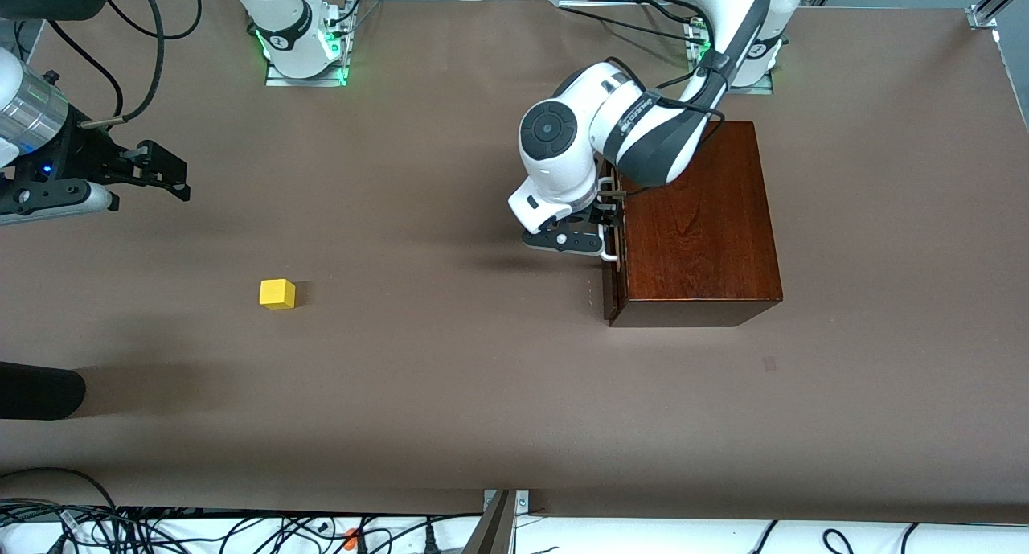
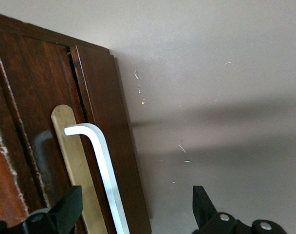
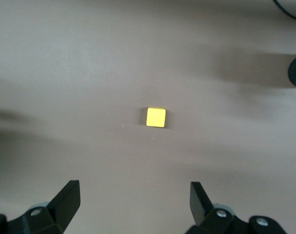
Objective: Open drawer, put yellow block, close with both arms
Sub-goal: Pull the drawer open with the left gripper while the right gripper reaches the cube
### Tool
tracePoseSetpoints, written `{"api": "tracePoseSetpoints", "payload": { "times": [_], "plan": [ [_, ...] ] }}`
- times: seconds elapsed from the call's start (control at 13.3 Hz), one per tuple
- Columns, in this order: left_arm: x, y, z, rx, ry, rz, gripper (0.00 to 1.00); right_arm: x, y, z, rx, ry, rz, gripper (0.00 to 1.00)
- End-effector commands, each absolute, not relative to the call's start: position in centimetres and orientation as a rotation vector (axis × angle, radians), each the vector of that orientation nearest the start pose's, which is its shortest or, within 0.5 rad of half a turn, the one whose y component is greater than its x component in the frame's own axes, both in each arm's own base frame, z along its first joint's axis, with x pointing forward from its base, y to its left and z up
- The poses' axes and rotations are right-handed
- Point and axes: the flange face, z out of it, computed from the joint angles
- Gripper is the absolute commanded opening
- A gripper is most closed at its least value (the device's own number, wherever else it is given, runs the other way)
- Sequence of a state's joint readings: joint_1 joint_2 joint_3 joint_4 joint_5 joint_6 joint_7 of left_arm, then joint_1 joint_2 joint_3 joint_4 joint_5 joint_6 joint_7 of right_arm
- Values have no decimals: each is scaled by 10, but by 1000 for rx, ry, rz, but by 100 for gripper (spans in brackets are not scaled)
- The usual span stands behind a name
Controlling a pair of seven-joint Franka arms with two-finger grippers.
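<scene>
One yellow block (image 1: pixel 277 293), one drawer (image 1: pixel 610 252). Left gripper (image 2: pixel 138 207) spreads wide around the white handle (image 2: pixel 101 168); right gripper (image 3: pixel 133 202) hangs wide over the table (image 1: pixel 450 377). The drawer's inside is hidden.

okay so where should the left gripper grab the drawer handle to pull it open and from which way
Grip the white U-shaped handle on its straight middle bar, coming at the drawer front from the right arm's end of the table. The bar stands off the dark wood, leaving a gap for one finger. The open left gripper already straddles it, so closing there and pulling straight out looks best.
</scene>
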State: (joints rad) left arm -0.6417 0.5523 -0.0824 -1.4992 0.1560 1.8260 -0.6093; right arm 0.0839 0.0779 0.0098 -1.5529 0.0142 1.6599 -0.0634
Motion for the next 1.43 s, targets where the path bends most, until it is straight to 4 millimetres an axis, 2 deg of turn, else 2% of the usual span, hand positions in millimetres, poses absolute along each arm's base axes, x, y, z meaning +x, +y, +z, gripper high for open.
{"api": "tracePoseSetpoints", "payload": {
  "times": [0.0, 0.08, 0.15, 0.45, 0.68, 0.9, 1.13, 1.36],
  "plan": [
    [507, -437, 319, -2842, 236, 136, 100, 583, 58, 604, -3119, -270, -45, 100],
    [506, -437, 312, -2826, 227, 132, 100, 581, 69, 604, -3119, -301, -45, 100],
    [503, -439, 305, -2809, 217, 128, 100, 581, 72, 605, -3123, -310, -48, 100],
    [495, -451, 272, -2783, 185, 81, 100, 581, 70, 605, -3124, -305, -48, 100],
    [492, -463, 265, -2815, 160, 39, 100, 582, 70, 604, -3122, -305, -48, 100],
    [484, -484, 271, -2877, 106, -18, 100, 583, 68, 603, -3123, -300, -48, 100],
    [479, -506, 280, -3013, 41, 4, 100, 584, 68, 603, -3123, -298, -50, 100],
    [473, -530, 276, -3114, 4, 18, 100, 584, 67, 603, -3123, -295, -53, 100]
  ]
}}
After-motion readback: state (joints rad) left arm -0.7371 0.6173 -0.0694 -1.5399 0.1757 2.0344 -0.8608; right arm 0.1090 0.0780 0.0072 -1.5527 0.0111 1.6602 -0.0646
